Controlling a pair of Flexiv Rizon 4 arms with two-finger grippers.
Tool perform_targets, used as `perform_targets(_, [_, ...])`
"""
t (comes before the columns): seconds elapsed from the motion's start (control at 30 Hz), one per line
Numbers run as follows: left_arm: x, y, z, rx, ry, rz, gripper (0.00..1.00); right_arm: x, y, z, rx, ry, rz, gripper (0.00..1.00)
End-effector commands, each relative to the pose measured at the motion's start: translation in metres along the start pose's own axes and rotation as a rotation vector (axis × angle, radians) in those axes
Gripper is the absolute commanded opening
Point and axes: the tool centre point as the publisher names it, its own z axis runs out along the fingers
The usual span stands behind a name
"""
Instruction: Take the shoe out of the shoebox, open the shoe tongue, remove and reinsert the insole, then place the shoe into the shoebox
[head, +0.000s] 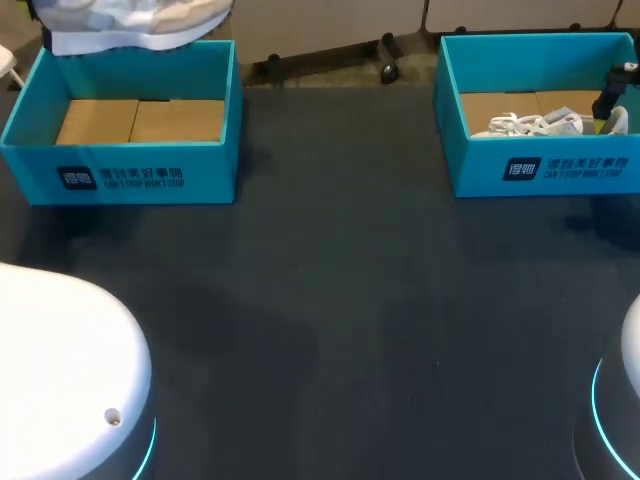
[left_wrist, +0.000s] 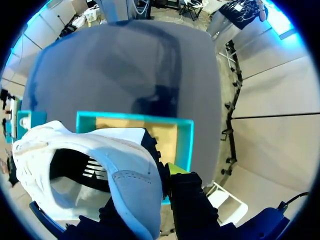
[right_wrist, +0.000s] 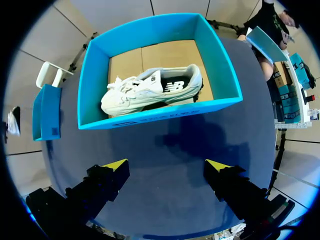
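We hold the white mesh trainer pinched in our left gripper, directly above the open teal cardboard shoebox, its length along the box's long side; our right gripper hangs spread, well apart

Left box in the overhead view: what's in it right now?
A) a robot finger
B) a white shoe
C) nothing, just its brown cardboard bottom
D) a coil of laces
C: the left box shows only its bare brown bottom, and the white shoe is up above its far edge, not inside it.
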Motion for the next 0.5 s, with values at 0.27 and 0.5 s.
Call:
perform_targets(0.27, [-0.031,-0.168,-0.006,-0.287,0.024,0.038,0.00,0.000,0.000,0.000,0.000,0.000,0.001,1.00])
perform_targets(0.5, [-0.050,-0.218,0.000,-0.269,0.039,0.079,0.00,0.000,0.000,0.000,0.000,0.000,0.001,1.00])
